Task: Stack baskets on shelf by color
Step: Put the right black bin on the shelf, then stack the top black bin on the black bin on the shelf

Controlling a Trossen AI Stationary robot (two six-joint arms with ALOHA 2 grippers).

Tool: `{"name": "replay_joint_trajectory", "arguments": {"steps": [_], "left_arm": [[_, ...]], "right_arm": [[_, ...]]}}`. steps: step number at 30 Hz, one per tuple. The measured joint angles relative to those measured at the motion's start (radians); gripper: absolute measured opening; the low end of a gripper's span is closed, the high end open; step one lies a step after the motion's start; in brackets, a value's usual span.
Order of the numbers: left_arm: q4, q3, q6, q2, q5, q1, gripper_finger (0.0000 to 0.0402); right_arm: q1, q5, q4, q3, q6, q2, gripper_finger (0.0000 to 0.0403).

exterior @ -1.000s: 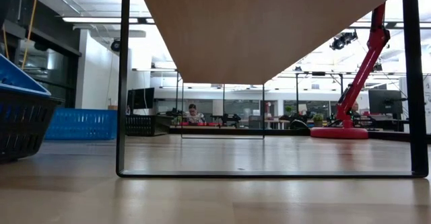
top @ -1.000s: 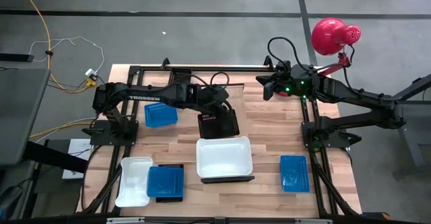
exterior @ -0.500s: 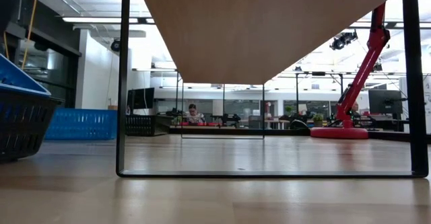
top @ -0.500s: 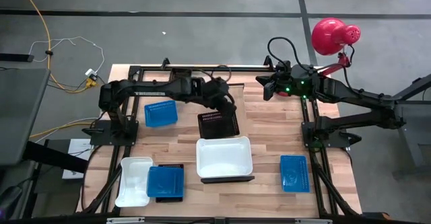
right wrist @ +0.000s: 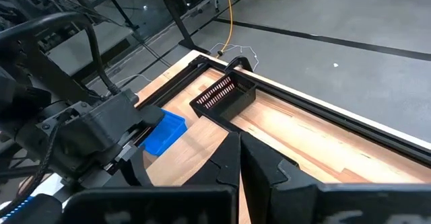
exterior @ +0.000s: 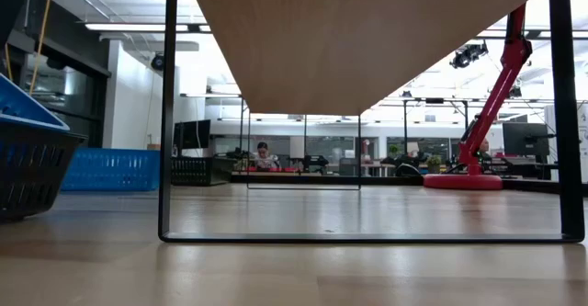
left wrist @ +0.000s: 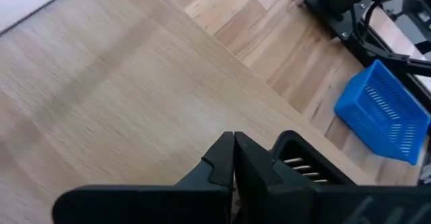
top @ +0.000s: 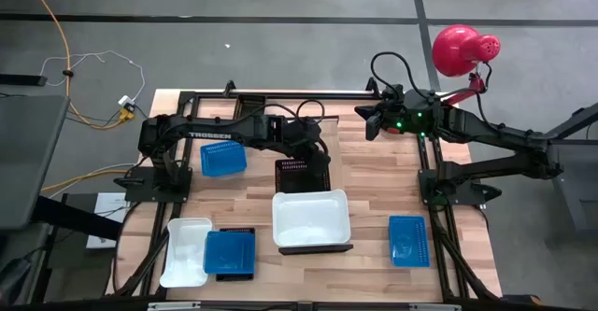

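Observation:
A black mesh basket sits on the far part of the pale shelf, and a white basket sits on its near part. My left gripper is shut at the black basket's far rim; in the left wrist view the gripper shows that rim right beside one finger. My right gripper waits shut, high over the table's far right. Blue baskets lie on the tabletop at the far left and near right. A third blue basket rests on a black one. My left gripper touches the black basket's far rim with the outer side of one shut finger. The fingers slant down from the far left. Nothing shows between the fingertips. The basket rests flat on the shelf.
Another white basket lies at the near left beside the blue-on-black pair. A further black basket stands near the table's far edge. A red lamp stands past the far right corner. The shelf's underside spans the low view.
The black basket has turned about on the shelf: it lay skew a second ago and now lies square with the shelf's sides, staying in the same spot. My left gripper has stayed shut at its far rim.

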Motion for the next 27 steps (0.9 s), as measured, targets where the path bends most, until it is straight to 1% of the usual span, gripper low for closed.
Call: {"name": "replay_joint_trajectory", "arguments": {"steps": [5,9,14,18,20,22,25,27], "left_arm": [[0.013,0.0,-0.007,-0.002,0.009,-0.003,0.0],[0.032,0.01,0.035,-0.057,-0.002,0.034,0.0],[-0.003,0.041,0.194,-0.192,-0.061,0.106,0.0],[-0.057,0.032,0.411,-0.335,-0.093,0.13,0.0],[-0.057,-0.011,0.512,-0.404,-0.106,0.139,0.0001],[-0.057,-0.088,0.56,-0.473,-0.106,0.162,0.0004],[-0.062,-0.247,0.571,-0.582,-0.099,0.22,0.0016],[-0.063,-0.362,0.573,-0.647,-0.067,0.269,0.003]], "right_arm": [[0.0,0.0,0.0,0.0,-0.002,0.0,0.0],[0.0,0.0,0.0,0.0,-0.003,0.0,0.0],[0.0,0.0,-0.001,0.0,-0.002,0.0,0.0],[0.0,0.007,-0.004,0.0,0.002,-0.001,0.0],[0.0,0.018,-0.009,0.0,0.01,-0.001,0.0],[0.0,0.025,-0.009,0.0,0.031,-0.001,0.0],[0.0,0.031,-0.009,0.0,0.056,-0.001,0.0],[0.0,0.03,-0.009,0.0,0.069,-0.001,0.0]]}}
